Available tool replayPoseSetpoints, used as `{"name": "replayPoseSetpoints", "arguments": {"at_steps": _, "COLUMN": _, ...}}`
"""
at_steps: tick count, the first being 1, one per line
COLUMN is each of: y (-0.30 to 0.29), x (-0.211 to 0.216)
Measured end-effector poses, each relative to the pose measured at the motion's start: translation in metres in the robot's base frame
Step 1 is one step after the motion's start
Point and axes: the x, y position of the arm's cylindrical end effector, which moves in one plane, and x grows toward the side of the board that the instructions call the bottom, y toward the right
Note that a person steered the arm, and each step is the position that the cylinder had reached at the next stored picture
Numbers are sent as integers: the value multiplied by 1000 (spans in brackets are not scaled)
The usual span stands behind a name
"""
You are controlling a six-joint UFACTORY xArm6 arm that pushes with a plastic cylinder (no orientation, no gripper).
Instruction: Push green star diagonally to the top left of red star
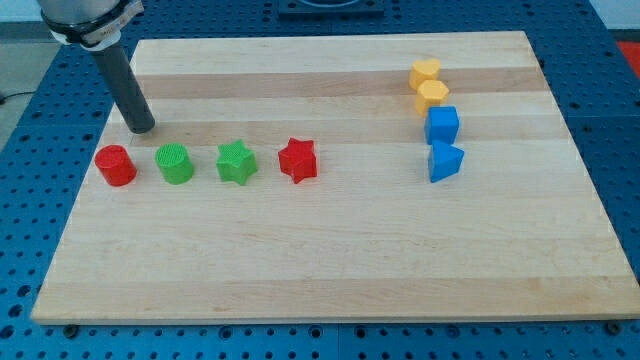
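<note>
The green star (237, 163) lies on the wooden board, left of centre. The red star (298, 159) lies just to its right, a small gap between them. My tip (141, 128) rests on the board at the upper left, above and between the red cylinder (115, 166) and the green cylinder (175, 164). The tip is well to the left of the green star and touches no block.
The red cylinder, green cylinder, green star and red star form a row. At the upper right two yellow blocks (425, 72) (432, 95) sit above a blue cube (442, 126) and a blue wedge-like block (445, 161). The board's edge (330, 312) borders a blue perforated table.
</note>
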Motion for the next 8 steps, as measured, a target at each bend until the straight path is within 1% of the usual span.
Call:
{"name": "replayPoseSetpoints", "arguments": {"at_steps": 2, "y": 0, "x": 3}}
{"name": "replayPoseSetpoints", "arguments": {"at_steps": 3, "y": 15, "x": 12}}
{"name": "replayPoseSetpoints", "arguments": {"at_steps": 4, "y": 80, "x": 2}}
{"name": "replayPoseSetpoints", "arguments": {"at_steps": 5, "y": 126, "x": -4}}
{"name": "replayPoseSetpoints", "arguments": {"at_steps": 6, "y": 156, "x": 19}}
{"name": "replayPoseSetpoints", "arguments": {"at_steps": 7, "y": 177, "x": 58}}
{"name": "replayPoseSetpoints", "arguments": {"at_steps": 8, "y": 166, "x": 90}}
